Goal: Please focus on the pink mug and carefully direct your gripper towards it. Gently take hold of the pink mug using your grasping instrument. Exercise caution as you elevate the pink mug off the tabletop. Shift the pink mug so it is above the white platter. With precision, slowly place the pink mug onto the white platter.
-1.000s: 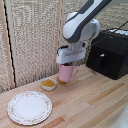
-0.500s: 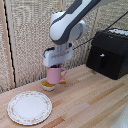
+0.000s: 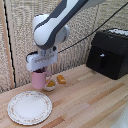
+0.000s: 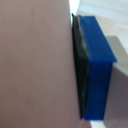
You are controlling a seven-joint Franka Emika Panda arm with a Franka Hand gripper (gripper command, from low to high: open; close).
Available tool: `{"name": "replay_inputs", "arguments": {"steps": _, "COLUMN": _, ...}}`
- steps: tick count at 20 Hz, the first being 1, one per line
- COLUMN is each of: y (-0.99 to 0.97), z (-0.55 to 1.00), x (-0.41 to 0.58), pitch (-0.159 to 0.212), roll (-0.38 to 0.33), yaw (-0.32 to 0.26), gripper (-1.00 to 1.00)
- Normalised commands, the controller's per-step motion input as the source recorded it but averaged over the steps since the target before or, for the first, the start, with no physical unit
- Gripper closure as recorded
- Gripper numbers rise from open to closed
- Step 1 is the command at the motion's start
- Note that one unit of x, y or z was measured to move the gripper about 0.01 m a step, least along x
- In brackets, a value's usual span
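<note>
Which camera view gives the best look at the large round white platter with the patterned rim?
The exterior view: the large round white platter with the patterned rim lies whole on the wooden table. The wrist view shows none of it, only a pink surface against a blue finger pad.

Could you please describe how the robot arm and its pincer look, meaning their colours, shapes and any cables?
The arm is white and rounded, with grey bands at its bulky joints. A thin dark cable runs beside it. The pincer hangs from a flat white block with a dark underside. In the wrist view, one finger pad is a bright blue block with a dark layer.
</note>
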Motion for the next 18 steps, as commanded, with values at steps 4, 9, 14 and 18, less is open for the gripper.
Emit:
{"name": "replay_inputs", "arguments": {"steps": 4, "y": 0.73, "z": -0.30, "x": 0.103, "pitch": 0.085, "roll": -0.110, "yaw": 0.027, "gripper": 1.00}}
{"name": "replay_inputs", "arguments": {"steps": 9, "y": 0.43, "z": -0.45, "x": 0.014, "pitch": 0.089, "roll": -0.165, "yaw": 0.026, "gripper": 1.00}}
{"name": "replay_inputs", "arguments": {"steps": 14, "y": 0.13, "z": -0.55, "x": 0.109, "pitch": -0.010, "roll": -0.208, "yaw": 0.035, "gripper": 1.00}}
{"name": "replay_inputs", "arguments": {"steps": 18, "y": 0.01, "z": -0.21, "x": 0.146, "pitch": -0.144, "roll": -0.132, "yaw": 0.074, "gripper": 1.00}}
